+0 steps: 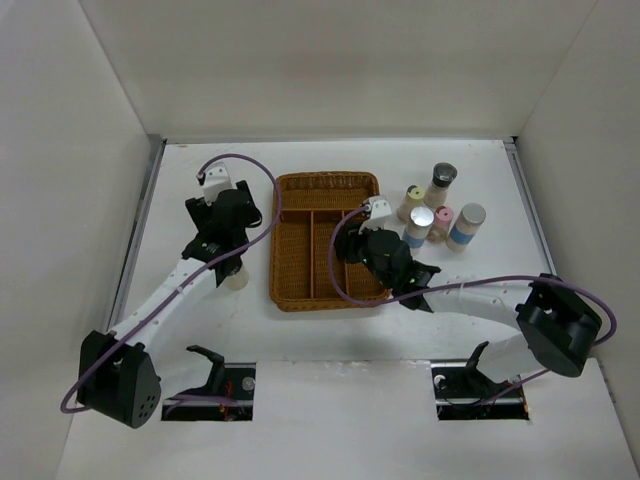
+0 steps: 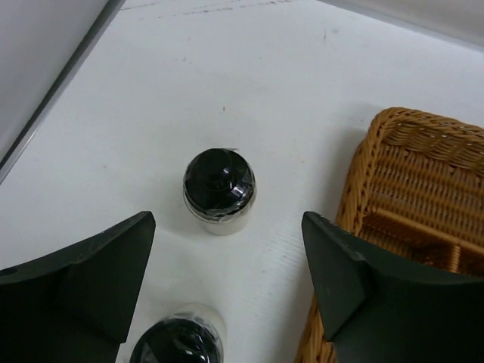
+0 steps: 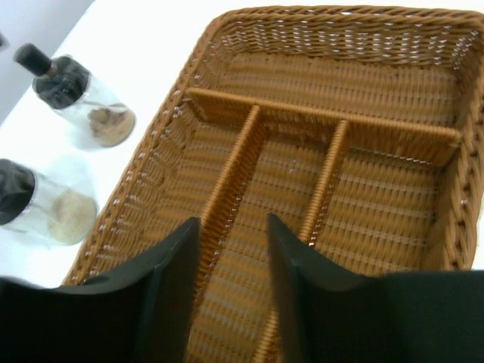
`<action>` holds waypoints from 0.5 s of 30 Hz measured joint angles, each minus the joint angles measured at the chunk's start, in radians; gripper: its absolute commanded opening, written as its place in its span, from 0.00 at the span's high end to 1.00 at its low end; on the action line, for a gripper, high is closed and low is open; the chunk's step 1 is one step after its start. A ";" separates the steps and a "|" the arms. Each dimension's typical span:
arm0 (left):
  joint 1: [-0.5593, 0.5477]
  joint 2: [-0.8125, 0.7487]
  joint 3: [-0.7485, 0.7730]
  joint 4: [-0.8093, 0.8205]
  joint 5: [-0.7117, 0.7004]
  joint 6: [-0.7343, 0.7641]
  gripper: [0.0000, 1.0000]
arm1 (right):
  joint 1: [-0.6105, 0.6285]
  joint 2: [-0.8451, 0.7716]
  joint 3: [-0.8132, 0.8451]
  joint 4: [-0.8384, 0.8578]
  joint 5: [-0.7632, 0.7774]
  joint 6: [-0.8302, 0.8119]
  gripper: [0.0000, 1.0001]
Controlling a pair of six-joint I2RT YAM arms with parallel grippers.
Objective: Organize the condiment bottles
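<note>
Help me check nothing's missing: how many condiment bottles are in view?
7. Five bottles stand clustered right of the wicker tray; two dark-capped jars stand left of it, by the left gripper. The arms may hide others.

white-shelled arms (image 1: 165,295) with black joints, looping purple cables (image 1: 331,268), black wedge-shaped end effector fingers (image 2: 83,280).

We see white table (image 1: 300,335) carrying wicker tray (image 1: 327,180); dark-capped jars (image 2: 219,189) standing left of it, seemingly five bottles (image 1: 421,222) clustered right.
</note>
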 measured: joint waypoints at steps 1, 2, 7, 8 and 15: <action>0.005 0.015 0.000 0.006 -0.002 0.003 0.18 | 0.002 0.000 0.000 0.001 -0.002 0.001 0.44; 0.010 0.029 0.000 0.011 -0.003 0.006 0.18 | 0.006 0.000 0.000 0.005 -0.003 0.000 0.42; 0.034 0.122 0.016 0.016 0.000 0.010 0.17 | 0.006 0.000 0.000 0.014 -0.014 -0.003 0.37; 0.040 0.142 0.024 0.017 0.000 0.010 0.17 | 0.006 0.000 -0.001 0.016 -0.019 -0.002 0.37; 0.078 0.242 0.071 0.034 0.013 0.009 0.17 | -0.003 -0.001 -0.035 0.067 -0.070 0.001 0.30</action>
